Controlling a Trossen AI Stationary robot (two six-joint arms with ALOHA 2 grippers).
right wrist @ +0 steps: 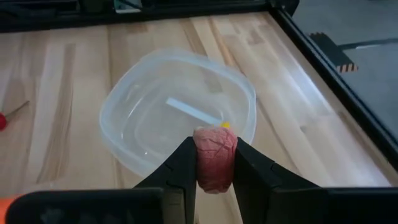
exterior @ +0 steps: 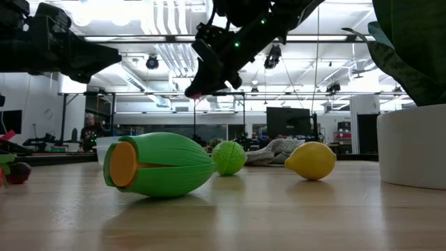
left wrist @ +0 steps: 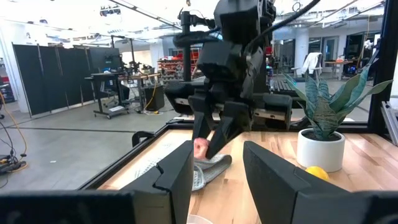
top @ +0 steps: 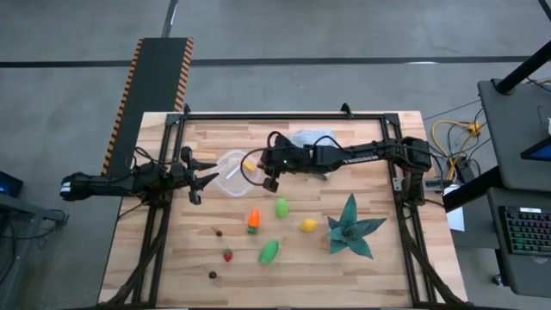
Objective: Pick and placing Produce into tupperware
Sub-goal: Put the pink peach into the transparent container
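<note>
Right hand [right wrist: 214, 163] clamped on pink produce [right wrist: 215, 157] (lower half hidden) above tupperware [right wrist: 177, 115] — left hand [left wrist: 214, 174] open.

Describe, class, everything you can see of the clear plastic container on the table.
The tupperware is a clear, rounded-square plastic tub with a whitish translucent rim, standing upright and open, no lid on it. It sits directly on the wooden table, toward the far side, between the two arms. It looks almost empty: only a pale strip and a small yellow spot show through it. Nothing grips it. The right pincer hangs above its right edge, shut on a pinkish produce piece; the left pincer waits open beside it.
</note>
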